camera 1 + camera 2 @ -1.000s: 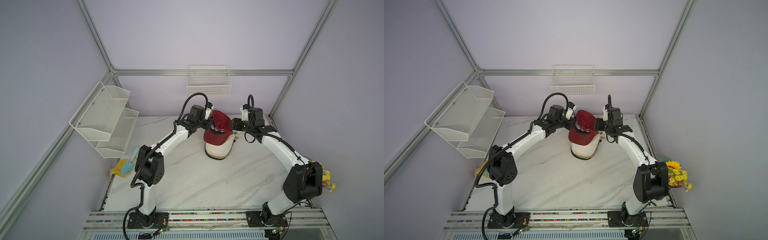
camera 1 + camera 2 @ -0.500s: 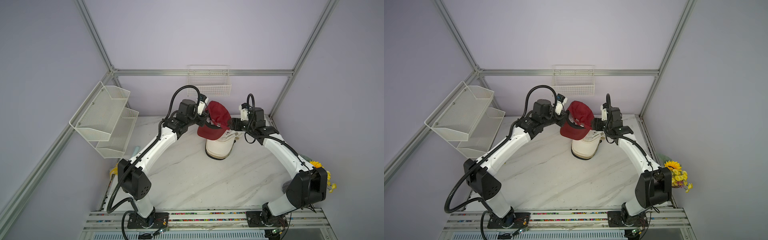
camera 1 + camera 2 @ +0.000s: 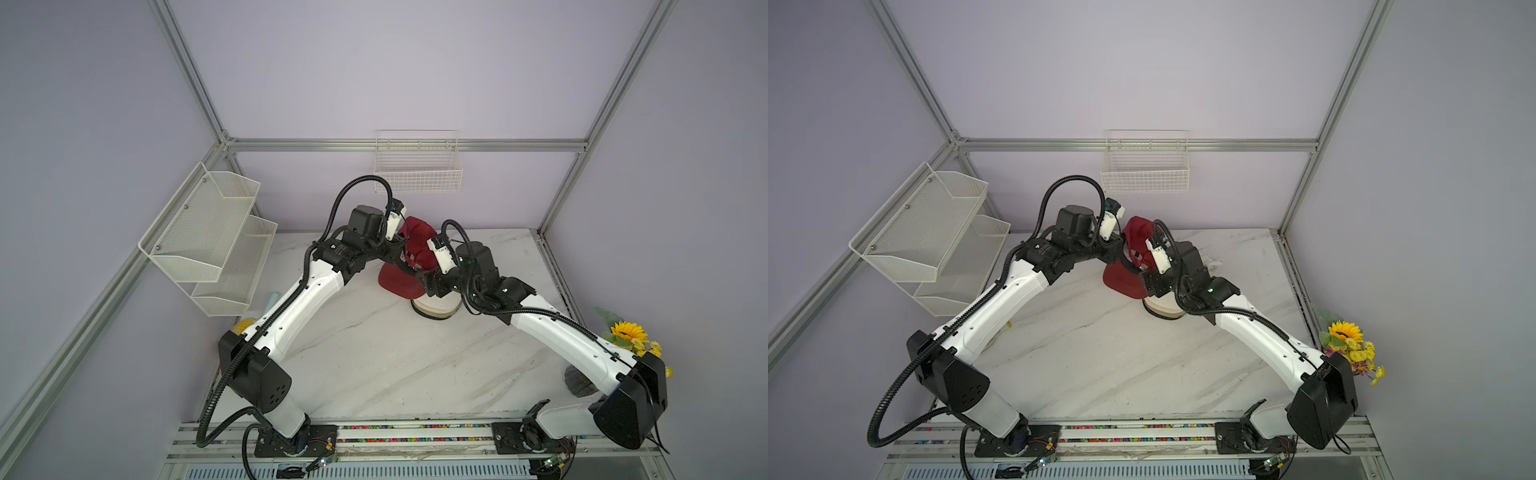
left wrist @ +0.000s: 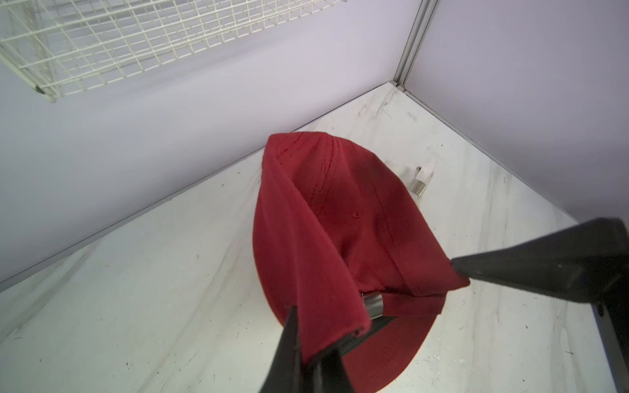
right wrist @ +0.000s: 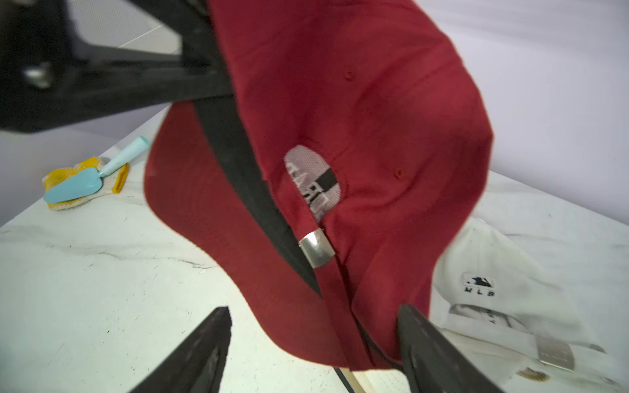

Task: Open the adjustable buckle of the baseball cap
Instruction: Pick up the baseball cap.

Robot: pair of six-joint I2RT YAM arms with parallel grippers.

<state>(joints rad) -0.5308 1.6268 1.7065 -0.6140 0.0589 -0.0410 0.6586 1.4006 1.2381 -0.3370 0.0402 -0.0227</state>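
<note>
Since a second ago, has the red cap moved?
Yes. The red cap, pinched in the left gripper, has shifted to the robot's left of the white cap, which stayed put on the table.

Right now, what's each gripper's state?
Left gripper: closed, pinching the red cap beside its buckle.
Right gripper: open, fingers astride the red cap's lower edge, gripping nothing.
</note>
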